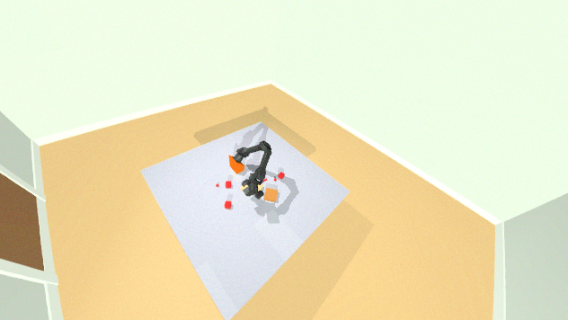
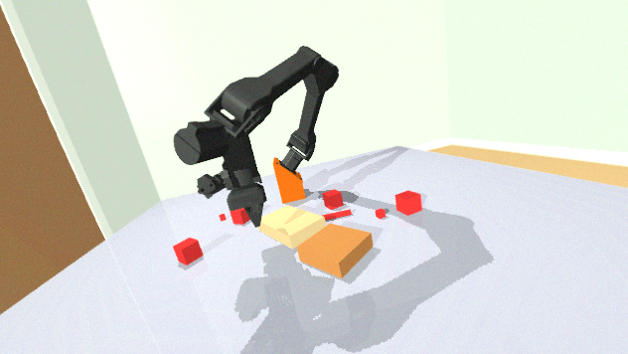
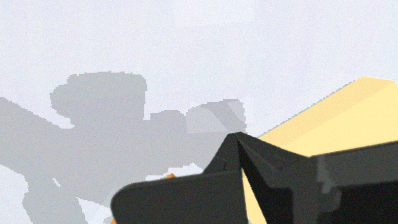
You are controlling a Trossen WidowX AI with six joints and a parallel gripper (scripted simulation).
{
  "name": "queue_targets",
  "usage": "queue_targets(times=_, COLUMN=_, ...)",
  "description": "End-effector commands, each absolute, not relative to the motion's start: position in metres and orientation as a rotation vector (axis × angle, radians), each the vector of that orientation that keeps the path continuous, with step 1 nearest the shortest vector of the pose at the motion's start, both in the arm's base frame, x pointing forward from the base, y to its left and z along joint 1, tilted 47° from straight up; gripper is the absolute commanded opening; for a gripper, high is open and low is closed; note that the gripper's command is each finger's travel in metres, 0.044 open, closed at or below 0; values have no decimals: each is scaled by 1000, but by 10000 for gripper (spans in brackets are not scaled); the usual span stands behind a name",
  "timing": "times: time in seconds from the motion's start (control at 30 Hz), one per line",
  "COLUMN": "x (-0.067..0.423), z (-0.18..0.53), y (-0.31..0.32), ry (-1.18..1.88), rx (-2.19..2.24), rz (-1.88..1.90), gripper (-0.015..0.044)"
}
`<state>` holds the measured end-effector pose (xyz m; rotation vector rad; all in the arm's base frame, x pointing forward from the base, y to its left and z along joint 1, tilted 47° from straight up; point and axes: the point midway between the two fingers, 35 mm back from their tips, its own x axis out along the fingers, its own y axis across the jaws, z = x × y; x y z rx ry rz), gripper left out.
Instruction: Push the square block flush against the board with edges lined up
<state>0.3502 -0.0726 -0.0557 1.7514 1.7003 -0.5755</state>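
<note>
Nearest the exterior camera, the orange square block (image 2: 335,249) lies flat on the grey table top (image 2: 497,298). Its far side does not quite meet the pale yellow board (image 2: 292,226) just behind it. At the board's far left edge stands the gripper (image 2: 251,211), fingers closed and holding nothing, tips down by the board. Red cubes (image 2: 408,202) lie scattered beyond.

Pale green walls (image 1: 315,40) all round, edged below by a white skirting strip (image 1: 382,150). Tan wooden floor (image 1: 103,202) beneath a pale grey mat (image 1: 234,256), set diamond-wise at centre. Brown panel (image 1: 18,225) in a white frame at 9 o'clock. Soft grey shadows cast toward 5 o'clock.
</note>
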Motion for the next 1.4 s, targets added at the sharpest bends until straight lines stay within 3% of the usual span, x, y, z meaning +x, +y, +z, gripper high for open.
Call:
queue_targets(times=0.0, x=347, z=-57, y=-71, ry=1720, rx=1722, rz=-557, gripper=0)
queue_targets(times=1.37, x=237, z=-80, y=-90, ry=1444, rx=662, rz=575, gripper=0)
